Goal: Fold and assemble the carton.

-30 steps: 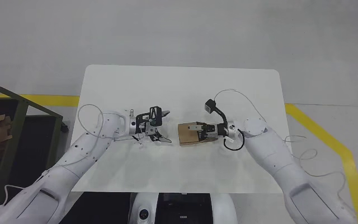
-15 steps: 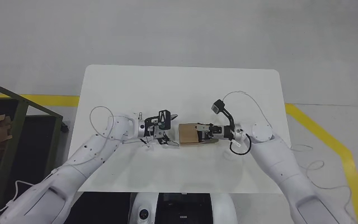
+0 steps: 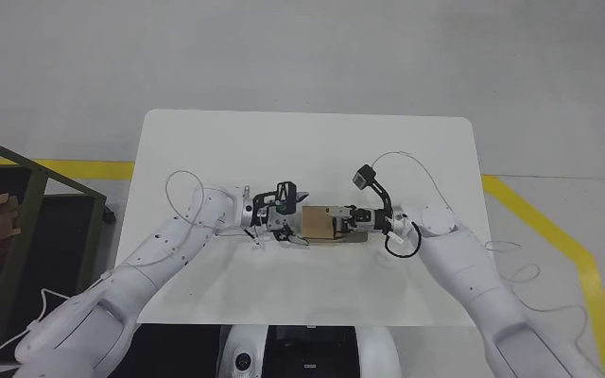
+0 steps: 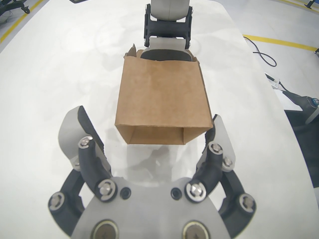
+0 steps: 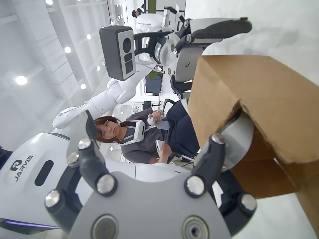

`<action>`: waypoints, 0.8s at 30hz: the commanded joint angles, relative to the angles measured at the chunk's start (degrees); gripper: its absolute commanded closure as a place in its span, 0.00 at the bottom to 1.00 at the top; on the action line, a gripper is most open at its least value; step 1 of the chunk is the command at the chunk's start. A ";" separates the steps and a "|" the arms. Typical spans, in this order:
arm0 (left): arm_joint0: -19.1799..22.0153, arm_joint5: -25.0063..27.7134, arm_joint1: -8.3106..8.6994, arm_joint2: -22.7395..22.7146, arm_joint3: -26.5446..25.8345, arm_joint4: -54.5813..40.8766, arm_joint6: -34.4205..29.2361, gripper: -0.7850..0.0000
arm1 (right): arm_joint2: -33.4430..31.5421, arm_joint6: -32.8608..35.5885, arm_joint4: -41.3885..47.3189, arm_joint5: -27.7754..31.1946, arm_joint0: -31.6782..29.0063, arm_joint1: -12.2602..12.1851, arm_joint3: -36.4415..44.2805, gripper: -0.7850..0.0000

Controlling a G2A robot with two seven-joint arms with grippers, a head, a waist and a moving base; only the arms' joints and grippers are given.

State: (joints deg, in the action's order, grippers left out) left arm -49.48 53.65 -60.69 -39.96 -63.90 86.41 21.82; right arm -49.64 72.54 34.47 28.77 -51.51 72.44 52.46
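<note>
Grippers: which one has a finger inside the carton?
The right gripper: one finger sits inside the carton. The left gripper is open outside its opposite end.

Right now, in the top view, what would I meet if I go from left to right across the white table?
Left arm's black-and-grey claw, open → brown cardboard carton, lying on its side → right arm's claw, at the carton's other end.

White counter (image 3: 189, 142) on pale grey floor (image 3: 284, 57) w/ yellow tape lines (image 3: 515, 203); dark green rack (image 3: 28, 189) at L edge; round ceiling lights (image 5: 21, 80).
</note>
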 commanded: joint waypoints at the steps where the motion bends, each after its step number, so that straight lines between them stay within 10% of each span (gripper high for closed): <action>1: 0.29 -0.03 -0.21 0.22 0.39 0.14 0.15 0.00 | 0.35 0.05 0.41 0.44 0.26 0.31 -0.96 0.00; 18: 1.08 1.36 0.41 -3.22 2.01 0.31 5.00 0.00 | -0.87 -3.08 0.22 5.22 -0.47 0.63 -2.88 0.00; 24: 0.66 1.91 0.63 -3.73 2.42 0.91 4.01 0.00 | -0.31 -5.64 -1.27 5.57 -0.02 1.18 -4.21 0.45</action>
State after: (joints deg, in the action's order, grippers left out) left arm -48.81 55.44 -60.07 -43.68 -61.51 87.18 25.92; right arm -49.96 66.99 33.27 34.21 -51.57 73.58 48.33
